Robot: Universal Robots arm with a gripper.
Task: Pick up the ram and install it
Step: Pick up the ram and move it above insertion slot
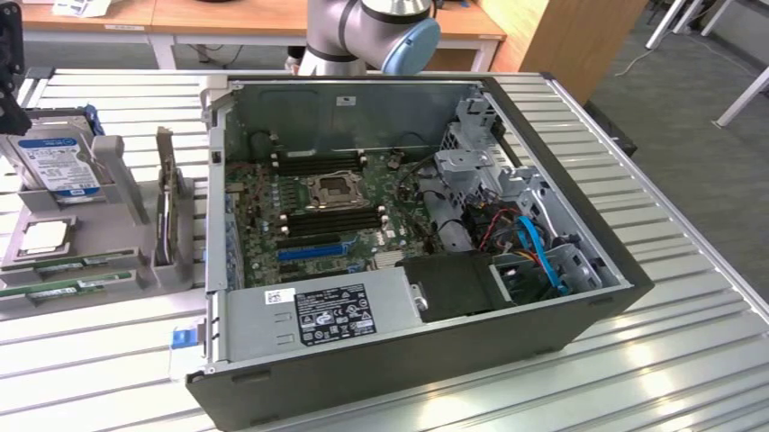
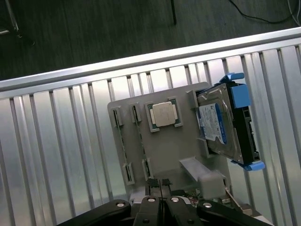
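Two ram sticks, thin green boards with black chips, stand on edge in a grey parts holder [image 1: 114, 229] at the exterior view's left, one [image 1: 72, 263] behind the other [image 1: 54, 291]. From the wrist the ram [image 2: 122, 145] is a thin strip seen edge-on between the holder's clips. My gripper [image 2: 159, 184] hangs above the holder's edge, shut with nothing between its fingers, and apart from the ram. Its dark body [image 1: 13, 99] shows at the exterior view's left edge. The open computer case [image 1: 577, 306] lies in the middle, with black memory slots [image 1: 337, 219] on its motherboard.
The holder also carries a blue-framed hard drive [image 2: 225, 122], a processor chip [image 2: 163, 114] and an upright dark expansion card [image 1: 168, 211]. Everything rests on a slatted metal table [image 1: 673, 360]. The arm's base [image 1: 360, 36] stands behind the case. The power supply [image 1: 324, 315] fills the case's near side.
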